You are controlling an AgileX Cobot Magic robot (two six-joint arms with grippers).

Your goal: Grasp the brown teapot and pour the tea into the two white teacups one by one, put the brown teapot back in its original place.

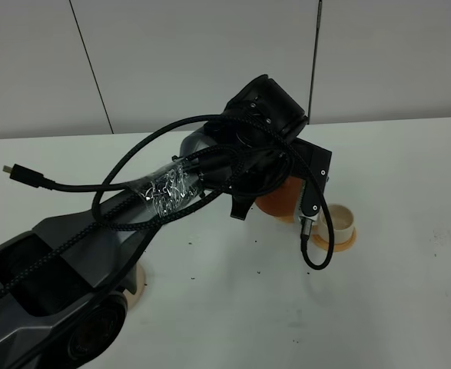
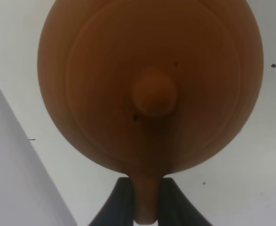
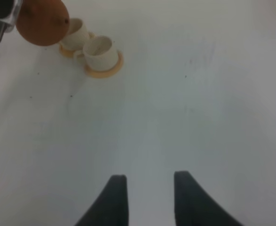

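White tabletop (image 1: 394, 307) lies under the squat reddish-brown clay teapot (image 1: 277, 201) beside a small cream-white teacup (image 1: 340, 220); the left gripper (image 2: 147, 203) clamps its handle; the right gripper (image 3: 147, 188) gapes empty, so tip slowly, spout centred over one cup.

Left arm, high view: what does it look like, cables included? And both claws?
The left arm has a smooth dark grey shell, with black braided cables looped over it, bound by crinkled clear tape; one loose plug sticks out. Both the left claw and right claw have dark, tapering fingers.
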